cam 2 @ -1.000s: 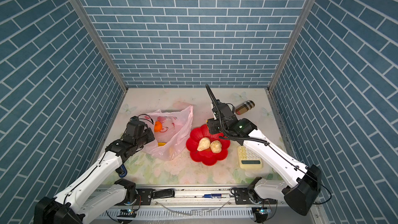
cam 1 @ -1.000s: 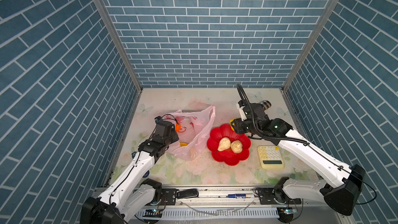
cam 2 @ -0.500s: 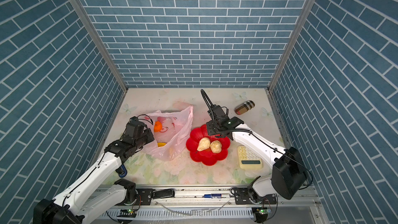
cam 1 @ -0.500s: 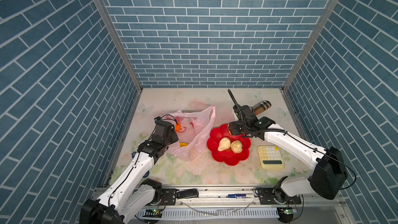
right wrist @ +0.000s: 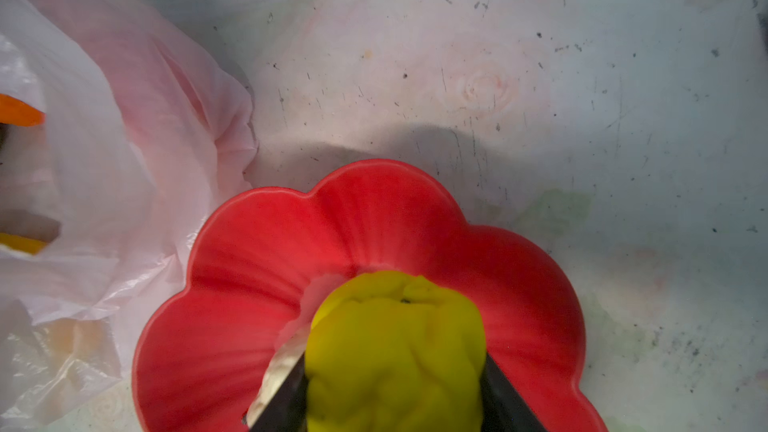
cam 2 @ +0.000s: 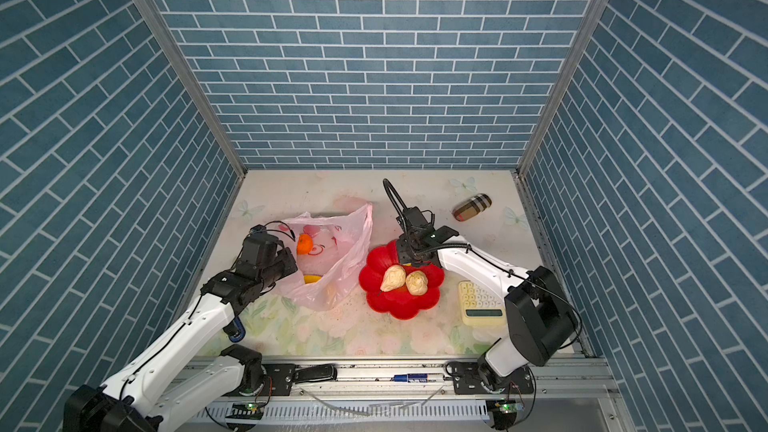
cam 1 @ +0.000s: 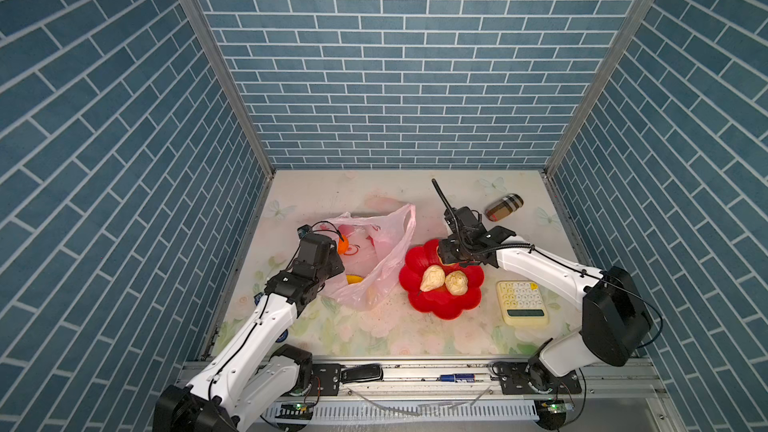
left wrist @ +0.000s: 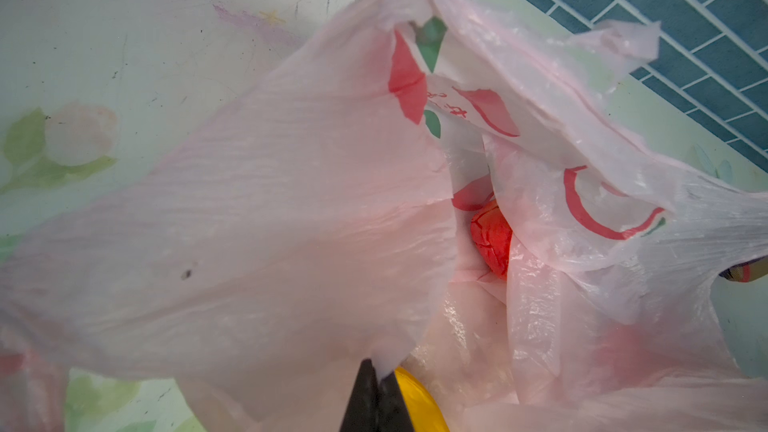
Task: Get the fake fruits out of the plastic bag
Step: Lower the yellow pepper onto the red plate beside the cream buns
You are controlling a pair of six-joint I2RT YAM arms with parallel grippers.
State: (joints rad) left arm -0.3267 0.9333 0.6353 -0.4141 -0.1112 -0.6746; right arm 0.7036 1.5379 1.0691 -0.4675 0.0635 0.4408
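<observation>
Lying lengthwise front-to-back, the plastic bag (cam 1: 386, 259) is clamped by left pincer (left wrist: 376, 374); right pincer (right wrist: 395, 361) clamps yellow lump (right wrist: 395, 326).

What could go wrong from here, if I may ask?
1. The right pincer holds the yellow lump above the dish; released, it could roll off the sloping petals or knock the cream fruits.
2. The left pincer pinches only a thin edge of the bag; it may slip, and the mouth could fold over the red fruit.
</observation>
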